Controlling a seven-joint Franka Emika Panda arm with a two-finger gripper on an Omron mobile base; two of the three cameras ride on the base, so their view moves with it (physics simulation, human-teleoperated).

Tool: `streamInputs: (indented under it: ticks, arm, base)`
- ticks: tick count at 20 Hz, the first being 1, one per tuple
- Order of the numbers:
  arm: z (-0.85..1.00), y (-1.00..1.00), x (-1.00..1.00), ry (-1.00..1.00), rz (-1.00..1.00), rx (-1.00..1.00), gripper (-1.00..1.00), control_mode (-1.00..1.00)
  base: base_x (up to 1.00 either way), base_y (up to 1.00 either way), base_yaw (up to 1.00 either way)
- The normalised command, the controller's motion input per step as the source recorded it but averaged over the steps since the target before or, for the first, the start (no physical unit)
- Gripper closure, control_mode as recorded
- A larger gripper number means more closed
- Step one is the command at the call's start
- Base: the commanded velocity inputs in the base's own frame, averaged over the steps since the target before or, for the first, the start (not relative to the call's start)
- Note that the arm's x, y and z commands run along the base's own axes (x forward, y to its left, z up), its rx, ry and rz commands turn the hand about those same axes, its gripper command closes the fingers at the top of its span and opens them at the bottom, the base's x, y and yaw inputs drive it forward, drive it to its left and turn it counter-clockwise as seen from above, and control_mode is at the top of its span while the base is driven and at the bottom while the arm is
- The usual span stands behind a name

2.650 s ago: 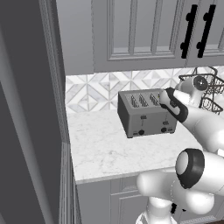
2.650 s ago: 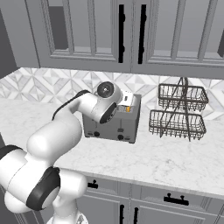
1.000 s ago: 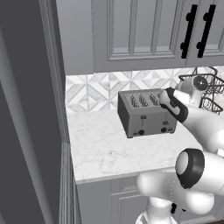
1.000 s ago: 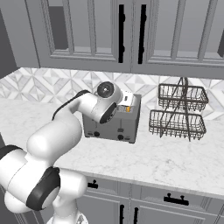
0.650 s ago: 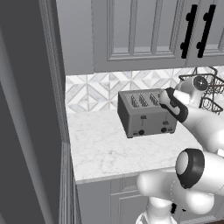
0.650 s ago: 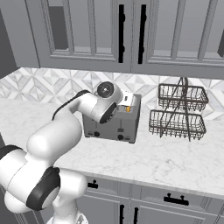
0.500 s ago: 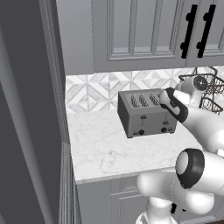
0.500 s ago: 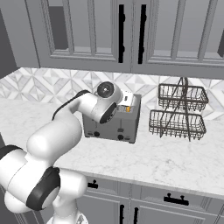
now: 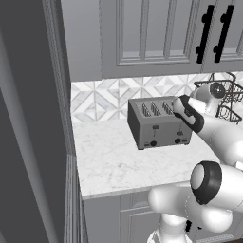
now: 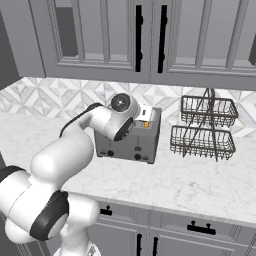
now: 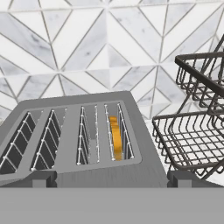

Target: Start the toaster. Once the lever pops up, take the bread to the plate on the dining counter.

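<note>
The dark grey toaster (image 9: 159, 124) stands on the marble worktop (image 9: 114, 161) against the tiled wall, its small black levers and knobs facing forward. In the hand view the toaster (image 11: 78, 140) lies just below me, and the tan-yellow bread (image 11: 115, 136) sits down in its rightmost slot. My gripper (image 11: 111, 178) hovers above the front edge of the toaster's top, open, with its fingertips (image 11: 43, 179) wide apart and nothing between them. In the left base view the gripper (image 9: 177, 105) is over the toaster's right end. The plate and the dining counter are out of view.
A dark two-tier wire basket rack (image 10: 204, 129) stands on the worktop just right of the toaster (image 10: 131, 140), close to my hand. Grey upper cabinets (image 10: 150, 40) hang overhead. A tall dark panel (image 9: 28, 123) walls off the left. Bare marble lies in front of the toaster.
</note>
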Motion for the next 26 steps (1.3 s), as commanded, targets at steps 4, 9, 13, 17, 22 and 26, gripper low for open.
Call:
streamInputs:
  ticks: [4,9,13,17,22,26]
  arm:
    - [0.0,0.0,0.0,0.0,0.0,0.0,-1.0,-1.0]
    - [0.0,0.0,0.0,0.0,0.0,0.0,-1.0,-1.0]
    - [0.0,0.0,0.0,0.0,0.0,0.0,-1.0,-1.0]
    - [0.0,0.0,0.0,0.0,0.0,0.0,-1.0,-1.0]
    - [0.0,0.0,0.0,0.0,0.0,0.0,-1.0,-1.0]
    - [0.0,0.0,0.0,0.0,0.0,0.0,-1.0,-1.0]
  base:
    - [0.0,0.0,0.0]
    - [0.0,0.0,0.0]
    - [0.0,0.0,0.0]
    - [0.0,0.0,0.0]
    - [0.0,0.0,0.0]
    - [0.0,0.0,0.0]
